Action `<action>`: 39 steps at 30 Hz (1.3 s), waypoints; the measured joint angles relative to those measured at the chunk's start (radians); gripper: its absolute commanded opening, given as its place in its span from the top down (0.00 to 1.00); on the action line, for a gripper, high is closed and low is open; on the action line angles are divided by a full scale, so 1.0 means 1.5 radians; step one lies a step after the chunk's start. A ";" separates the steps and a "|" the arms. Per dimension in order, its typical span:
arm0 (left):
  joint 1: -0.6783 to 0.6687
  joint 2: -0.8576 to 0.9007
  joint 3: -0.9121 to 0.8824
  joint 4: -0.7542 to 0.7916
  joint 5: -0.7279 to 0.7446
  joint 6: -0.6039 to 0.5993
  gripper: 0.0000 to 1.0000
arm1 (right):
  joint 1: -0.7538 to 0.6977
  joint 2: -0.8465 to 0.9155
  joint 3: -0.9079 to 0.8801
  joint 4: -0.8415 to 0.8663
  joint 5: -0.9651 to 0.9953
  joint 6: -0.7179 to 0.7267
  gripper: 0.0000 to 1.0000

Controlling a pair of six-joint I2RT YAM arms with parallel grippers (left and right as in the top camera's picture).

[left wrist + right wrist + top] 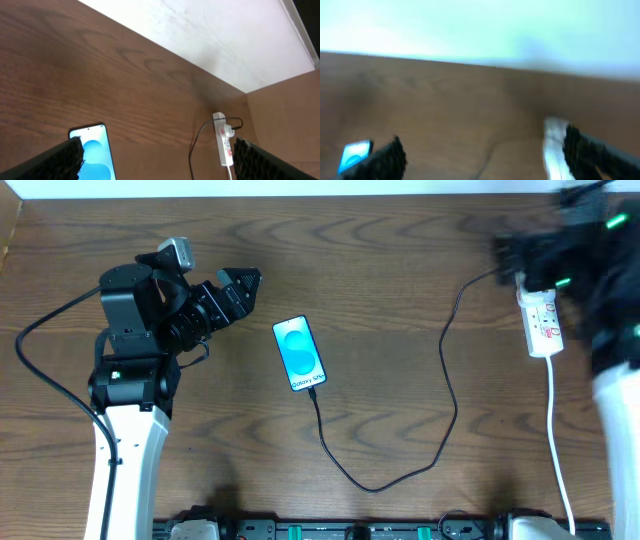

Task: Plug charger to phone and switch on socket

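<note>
overhead view of a brown wood table w/ two robot arms. the phone lay flat near the centre, screen up, lit light blue w/ "galaxy s25" text. the charger, a thin black cable, met the phone's near short edge, looped out beyond the phone's near side, then ran up on the phone's right to the far end of the socket. the socket, a narrow white strip w/ red marks, lay well apart to the phone's right, its white cord trailing toward the near table edge. whether its switch was on: couldn't tell. left gripper hovered just left of the phone and a bit farther back, fingers spread wide, holding nothing. right gripper was far to the phone's right, over the socket's far end, blurred; wrist cam showed its fingers apart, nothing btwn them.
</note>
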 measured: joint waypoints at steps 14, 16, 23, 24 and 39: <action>0.000 0.000 0.000 0.000 0.000 0.000 0.05 | 0.053 -0.506 -0.640 0.394 0.037 -0.183 0.01; 0.000 0.000 0.000 0.000 0.000 0.000 0.05 | 0.041 -0.589 -0.714 0.405 0.035 -0.188 0.01; 0.000 0.000 0.000 0.000 0.000 0.000 0.05 | 0.022 -0.782 -0.898 0.402 0.000 -0.193 0.01; 0.000 0.000 0.000 0.000 0.000 0.000 0.05 | 0.022 -0.798 -0.910 0.390 -0.004 -0.193 0.01; 0.000 0.000 0.000 0.000 0.000 0.000 0.05 | 0.022 -0.857 -0.925 0.338 -0.038 -0.141 0.01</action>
